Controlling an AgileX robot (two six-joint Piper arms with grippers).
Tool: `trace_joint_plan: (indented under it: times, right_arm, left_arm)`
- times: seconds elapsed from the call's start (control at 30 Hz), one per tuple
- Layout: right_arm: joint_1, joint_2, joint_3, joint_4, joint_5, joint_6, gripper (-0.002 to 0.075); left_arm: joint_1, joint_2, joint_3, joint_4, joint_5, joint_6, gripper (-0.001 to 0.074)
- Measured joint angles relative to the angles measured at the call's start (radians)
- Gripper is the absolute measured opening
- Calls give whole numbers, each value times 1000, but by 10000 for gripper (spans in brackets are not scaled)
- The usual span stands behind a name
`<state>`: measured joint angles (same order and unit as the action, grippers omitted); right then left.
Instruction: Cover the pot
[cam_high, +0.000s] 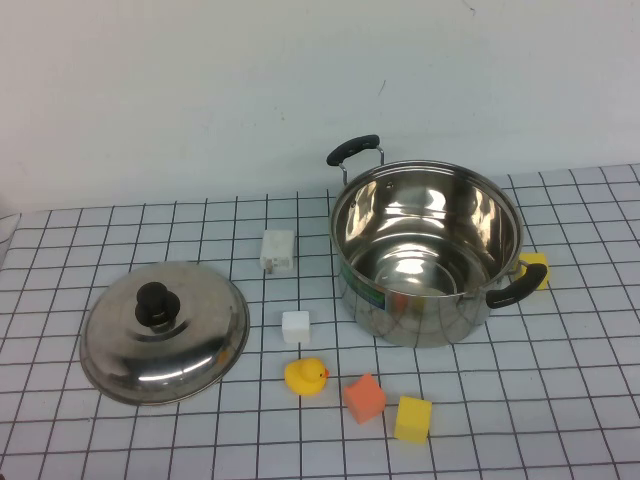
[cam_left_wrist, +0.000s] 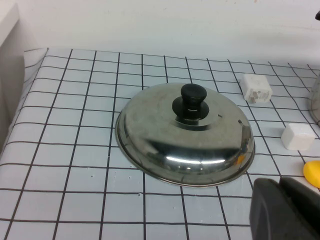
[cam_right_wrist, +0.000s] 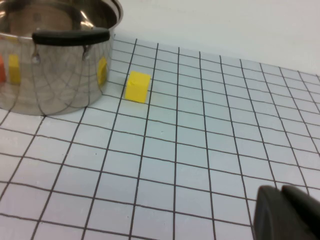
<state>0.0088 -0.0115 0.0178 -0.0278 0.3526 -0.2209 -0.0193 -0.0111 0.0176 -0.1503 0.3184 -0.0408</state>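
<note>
The pot (cam_high: 425, 255), a large shiny steel stockpot with two black handles and a green label band, stands open and empty at the centre right of the table; it also shows in the right wrist view (cam_right_wrist: 52, 55). The domed steel lid (cam_high: 165, 332) with a black knob lies flat on the table at the left, and shows in the left wrist view (cam_left_wrist: 186, 134). My left gripper (cam_left_wrist: 280, 182) is shut and empty, well clear of the lid. My right gripper (cam_right_wrist: 281, 190) is shut and empty, well clear of the pot. Neither gripper shows in the high view.
Toy blocks lie around: a white plug-like block (cam_high: 277, 250), a small white cube (cam_high: 296, 326), a yellow duck (cam_high: 306, 376), an orange cube (cam_high: 364, 397), a yellow cube (cam_high: 413, 418), and another yellow cube (cam_high: 535, 268) behind the pot's right handle. A white wall runs along the back.
</note>
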Motion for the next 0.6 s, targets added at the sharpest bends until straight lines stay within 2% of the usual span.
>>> trace_joint_plan:
  times: [0.6]
  right_arm:
    - [0, 0, 0, 6, -2, -10, 9]
  left_arm:
    - [0, -2, 0, -2, 2, 0, -1]
